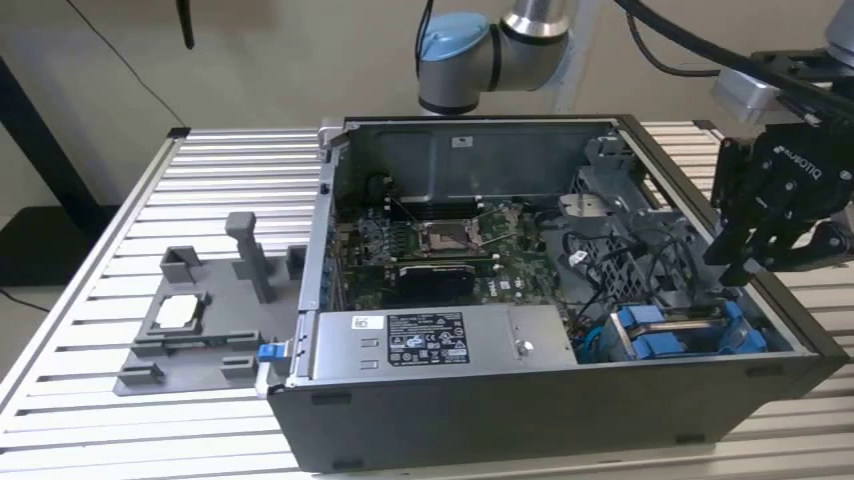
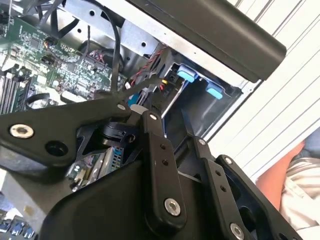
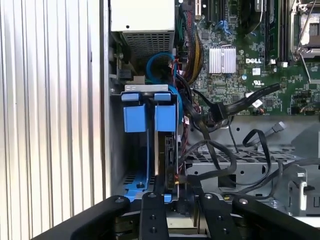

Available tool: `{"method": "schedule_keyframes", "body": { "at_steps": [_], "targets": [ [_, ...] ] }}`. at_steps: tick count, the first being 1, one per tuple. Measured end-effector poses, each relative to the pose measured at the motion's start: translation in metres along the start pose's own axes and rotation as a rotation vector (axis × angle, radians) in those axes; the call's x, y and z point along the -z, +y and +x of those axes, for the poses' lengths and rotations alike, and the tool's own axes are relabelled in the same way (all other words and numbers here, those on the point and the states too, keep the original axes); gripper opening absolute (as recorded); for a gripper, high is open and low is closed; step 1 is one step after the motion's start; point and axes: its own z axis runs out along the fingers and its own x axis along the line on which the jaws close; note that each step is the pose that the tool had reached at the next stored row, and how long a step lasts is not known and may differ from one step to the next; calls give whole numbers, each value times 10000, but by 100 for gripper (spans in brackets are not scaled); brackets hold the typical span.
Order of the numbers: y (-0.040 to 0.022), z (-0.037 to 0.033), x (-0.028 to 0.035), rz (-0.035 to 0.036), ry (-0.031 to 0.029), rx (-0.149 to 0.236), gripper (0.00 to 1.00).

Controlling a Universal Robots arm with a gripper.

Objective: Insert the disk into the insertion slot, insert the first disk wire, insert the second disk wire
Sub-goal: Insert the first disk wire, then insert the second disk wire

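— Where's the disk (image 3: 150, 117)?
— Seated in the slot (image 3: 116, 150), case's (image 1: 534, 400) five o'clock corner in the exterior view: wall one side, wires (image 3: 220, 155) crowding the other.
— The gripper (image 1: 743, 268)?
— Three o'clock, over the rim; grip can't be told.

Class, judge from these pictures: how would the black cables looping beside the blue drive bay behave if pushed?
Probably floppy: the black cables sag in loose loops. Likely light, hanging unsupported over the metal cage. They may snag, since they cross each other near the blue tabs.
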Motion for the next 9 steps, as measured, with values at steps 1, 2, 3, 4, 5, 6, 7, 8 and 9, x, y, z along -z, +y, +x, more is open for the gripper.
{"method": "schedule_keyframes", "body": {
  "at_steps": [1,2,3,4,5,6,7,8,9],
  "targets": [
    [5,0,14,17,-1,0,33],
    [12,-1,20,45,-4,0,33],
    [20,-2,21,83,-6,0,33],
    [26,-5,21,109,-6,-1,33],
    [34,-10,21,115,-5,-2,33],
    [46,-14,21,117,-5,-8,33],
    [59,-20,21,119,-4,-12,33],
    [74,-29,21,121,-4,-19,33],
    [91,-37,20,123,-6,-27,33]
  ]
}}
